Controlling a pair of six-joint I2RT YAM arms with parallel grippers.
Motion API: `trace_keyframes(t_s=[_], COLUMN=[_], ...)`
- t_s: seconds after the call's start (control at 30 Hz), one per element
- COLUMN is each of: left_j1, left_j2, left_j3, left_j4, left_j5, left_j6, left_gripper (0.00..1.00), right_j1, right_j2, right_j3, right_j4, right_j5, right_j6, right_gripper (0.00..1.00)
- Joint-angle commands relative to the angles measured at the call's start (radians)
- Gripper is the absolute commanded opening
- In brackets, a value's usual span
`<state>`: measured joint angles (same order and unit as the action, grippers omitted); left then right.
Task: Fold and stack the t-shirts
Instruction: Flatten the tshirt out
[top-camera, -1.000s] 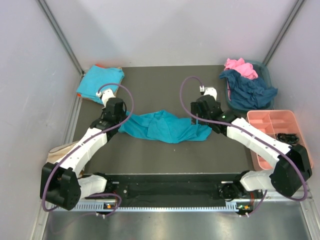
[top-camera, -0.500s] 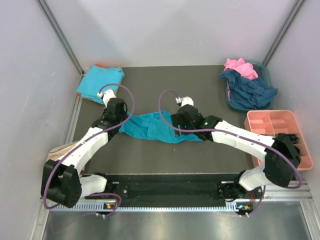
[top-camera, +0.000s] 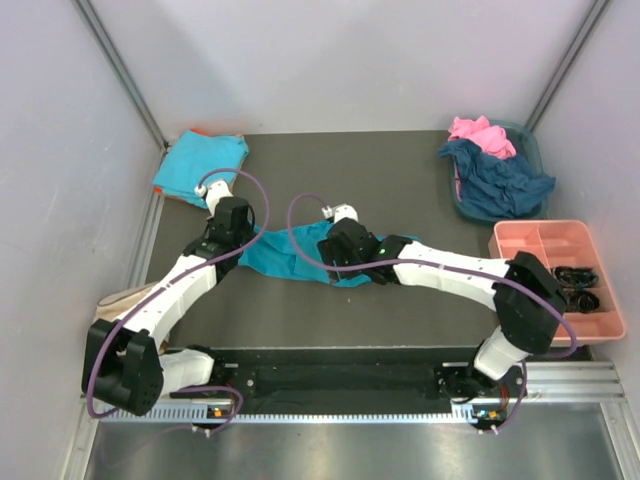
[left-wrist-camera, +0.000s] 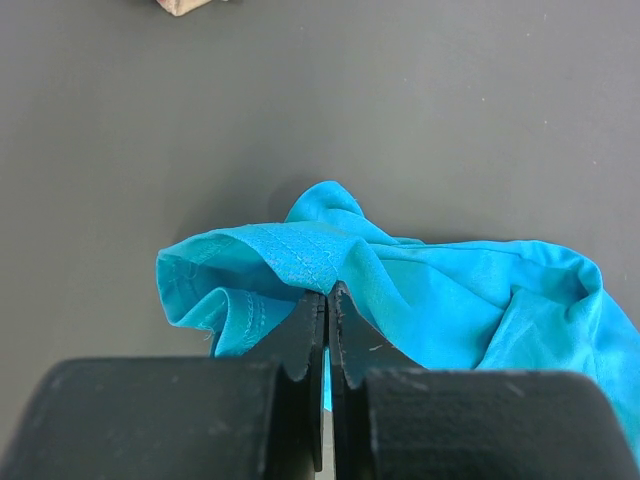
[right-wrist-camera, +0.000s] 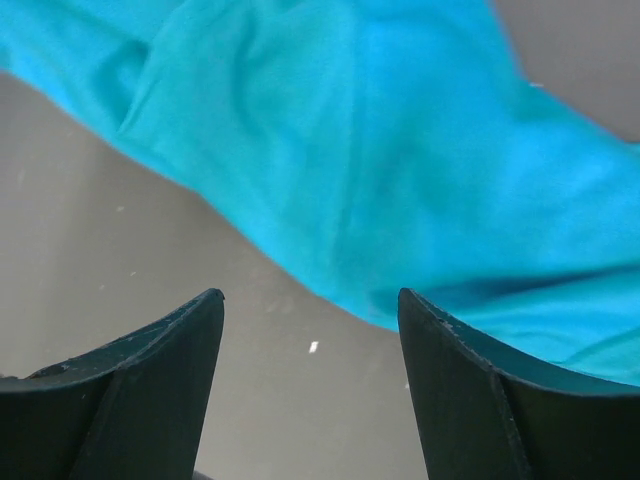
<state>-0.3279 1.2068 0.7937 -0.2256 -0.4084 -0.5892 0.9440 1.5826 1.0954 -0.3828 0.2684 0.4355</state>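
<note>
The right fingers (top-camera: 340, 248) have come well across toward the left fingers (left-wrist-camera: 327, 300) over the last second. A moment ago they were at the far right end of the teal t-shirt (top-camera: 270, 255); now they hang over its middle. The shirt has not moved with them: its right end still stretches out along the bench (top-camera: 400, 180), under and beyond the right arm.

The left fingers have not shifted. They are pressed together on a puckered hem at the shirt's left end, with the rest of the cloth trailing away to their right.

The right fingers stand apart, a little narrower than before, with nothing between them. In the wrist view the teal cloth lies just beyond their tips, and bare bench shows in the gap.

This looks like the right hand moving empty over toward the left, with no fold being made yet, and the cloth is rumpled, not flat. A folded teal shirt (top-camera: 200, 165) waits beyond the left fingers, so the stack looks already begun.
</note>
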Motion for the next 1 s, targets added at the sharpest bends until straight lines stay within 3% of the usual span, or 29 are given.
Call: trace_keyframes(t_s=[0.0,0.5,0.9,0.97], left_j1=[0.003,0.012,0.012,0.012], left_j2=[-0.015,-0.020,-0.029,-0.029], left_j3=[0.013,-0.004,-0.011,-0.013], left_j4=[0.029,0.029,0.025,0.026], left_j5=[-0.018,-0.017,-0.023,-0.023], left_j6=[0.011,0.000,0.005,0.005], left_gripper=[0.00,0.00,0.00,0.00], right_j1=[0.055,0.081,0.081,0.081], right_j2=[0.053,0.125,0.254,0.260], right_j3=[0.084,0.073,0.089,0.081], right_j4=[0.044,0.097,0.094,0.099], right_j5=[-0.023,0.020,0.166,0.152], right_j6=[-0.026,-0.053,-0.078,-0.070], right_gripper=[0.70,0.71,0.72,0.63])
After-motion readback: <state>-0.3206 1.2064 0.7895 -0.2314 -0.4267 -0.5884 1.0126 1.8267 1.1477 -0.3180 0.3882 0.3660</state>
